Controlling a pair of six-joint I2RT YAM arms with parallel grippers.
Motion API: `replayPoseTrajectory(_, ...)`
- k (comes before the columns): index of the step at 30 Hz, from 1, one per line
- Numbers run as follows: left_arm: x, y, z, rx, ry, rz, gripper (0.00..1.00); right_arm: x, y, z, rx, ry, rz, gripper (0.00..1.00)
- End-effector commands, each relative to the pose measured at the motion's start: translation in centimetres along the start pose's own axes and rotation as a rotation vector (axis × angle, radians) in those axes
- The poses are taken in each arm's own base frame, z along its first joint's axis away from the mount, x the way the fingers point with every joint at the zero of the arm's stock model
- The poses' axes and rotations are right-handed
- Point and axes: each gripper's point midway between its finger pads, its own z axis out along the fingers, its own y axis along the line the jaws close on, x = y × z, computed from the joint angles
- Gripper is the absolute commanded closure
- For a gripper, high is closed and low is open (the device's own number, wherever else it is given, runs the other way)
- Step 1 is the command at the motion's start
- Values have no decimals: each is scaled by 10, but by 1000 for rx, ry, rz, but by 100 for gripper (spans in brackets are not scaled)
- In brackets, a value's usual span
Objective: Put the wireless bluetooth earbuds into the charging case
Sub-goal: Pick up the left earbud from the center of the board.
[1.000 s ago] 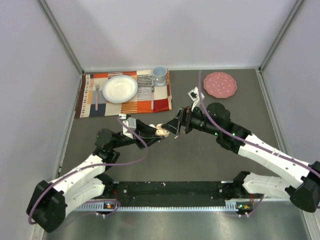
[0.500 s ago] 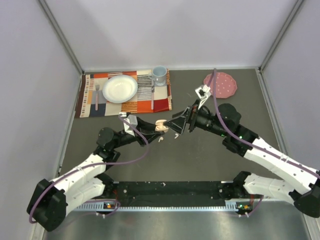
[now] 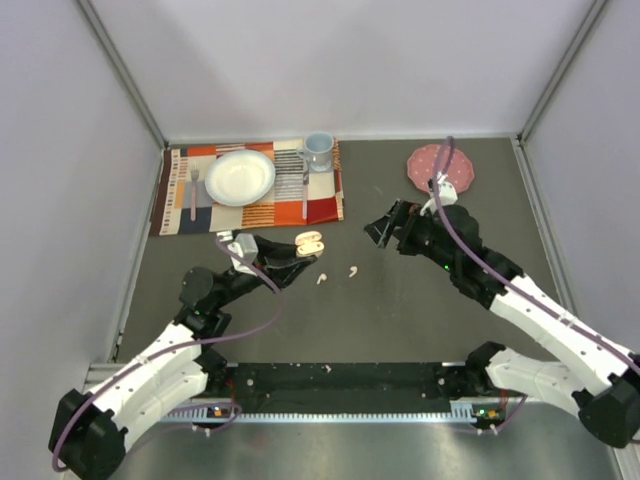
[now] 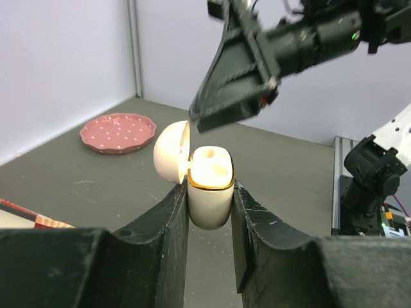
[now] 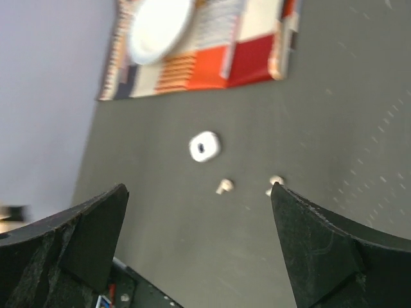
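Note:
My left gripper (image 4: 209,186) is shut on the white charging case (image 4: 210,199) and holds it upright above the table, lid (image 4: 170,154) hinged open to the back. Glare washes out its inside. In the top view the case (image 3: 308,243) sits at the left gripper (image 3: 300,250) tips. Two tiny white earbuds (image 3: 321,278) (image 3: 352,270) lie on the dark table just in front of it. My right gripper (image 3: 383,226) is open and empty, to the right of the case and apart from it. Its wrist view shows both earbuds (image 5: 224,187) (image 5: 276,182) between its wide-open fingers (image 5: 200,186).
A striped placemat (image 3: 250,205) with a white bowl (image 3: 240,177), cutlery and a blue cup (image 3: 318,150) lies at the back left. A pink dotted plate (image 3: 425,168) sits at the back right. White walls enclose the table.
My right gripper has pulled back to the right, away from the case. My left gripper has drawn the case slightly left and back. Both earbuds now show on the table.

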Motion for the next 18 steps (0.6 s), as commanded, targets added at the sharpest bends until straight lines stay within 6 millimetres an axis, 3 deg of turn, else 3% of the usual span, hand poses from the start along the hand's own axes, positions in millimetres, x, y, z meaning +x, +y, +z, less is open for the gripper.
replayPoseTrajectory(1, -25, 2, -6, -46, -63, 64, 100, 13, -55, 8, 281, 53, -24, 1)
replayPoseTrajectory(5, -33, 4, -12, -82, -81, 84, 100, 25, -87, 11, 451, 107, -42, 1)
replayPoseTrajectory(9, -37, 4, -14, -91, -79, 98, 100, 34, -98, 19, 516, 139, -39, 1)
replayPoseTrajectory(14, -36, 4, -16, -94, -78, 101, 100, 34, -106, 19, 594, 84, 105, 1)
replayPoseTrajectory(18, -37, 2, -17, -92, -81, 106, 100, 31, -100, 19, 551, 42, 157, 1)
